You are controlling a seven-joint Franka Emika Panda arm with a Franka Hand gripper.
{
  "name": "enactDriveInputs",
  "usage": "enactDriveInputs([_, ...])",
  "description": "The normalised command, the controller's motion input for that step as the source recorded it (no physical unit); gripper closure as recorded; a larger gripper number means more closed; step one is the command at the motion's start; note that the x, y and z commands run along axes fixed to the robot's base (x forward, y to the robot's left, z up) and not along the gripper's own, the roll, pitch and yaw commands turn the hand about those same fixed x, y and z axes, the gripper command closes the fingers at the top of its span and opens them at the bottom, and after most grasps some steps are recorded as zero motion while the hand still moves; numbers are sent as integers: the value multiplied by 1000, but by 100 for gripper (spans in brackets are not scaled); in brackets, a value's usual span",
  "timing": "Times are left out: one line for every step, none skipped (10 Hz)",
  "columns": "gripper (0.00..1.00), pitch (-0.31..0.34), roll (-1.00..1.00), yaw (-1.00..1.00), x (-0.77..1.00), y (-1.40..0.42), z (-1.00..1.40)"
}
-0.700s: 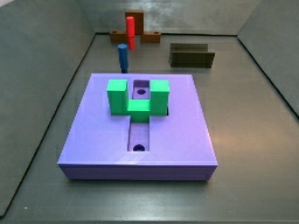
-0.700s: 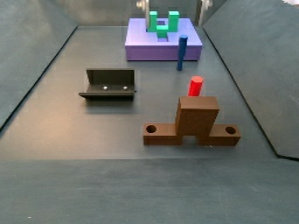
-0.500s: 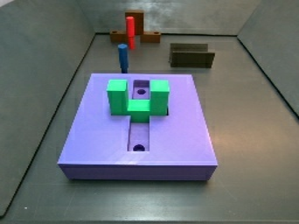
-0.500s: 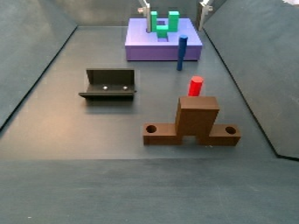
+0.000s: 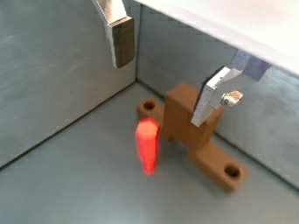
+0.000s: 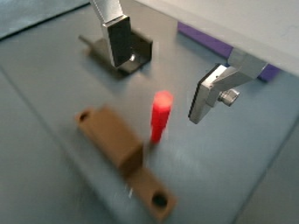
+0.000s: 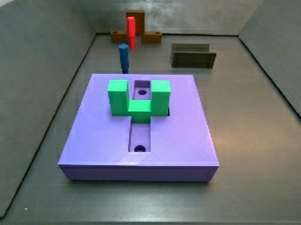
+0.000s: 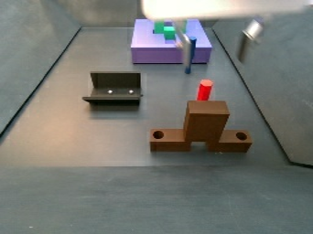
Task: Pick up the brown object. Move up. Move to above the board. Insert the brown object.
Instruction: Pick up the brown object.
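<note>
Gripper [image 5: 163, 74] above brown object [image 5: 187, 131], fingers [image 5: 121, 44] spread, empty, lining up grasp; red peg [image 5: 147, 147] beside; board [image 7: 139, 132] far off.

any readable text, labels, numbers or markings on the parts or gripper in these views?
None. No text on the brown object, the board, the red peg, the dark olive block, the blue peg, or the open gripper above the brown object.
</note>
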Motion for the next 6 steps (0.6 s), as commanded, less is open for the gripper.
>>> enactDriveInputs([0, 0, -61, -29, 0, 760, 0])
enactDriveInputs([0, 57, -103, -57, 303, 580, 34])
enactDriveInputs([0, 57, -146, -223, 429, 483, 149])
enactDriveInputs([0, 31, -126, -369, 406, 383, 0])
enactDriveInputs([0, 0, -90, -357, 211, 291, -177])
enactDriveInputs([0, 0, -103, -257, 149, 249, -157])
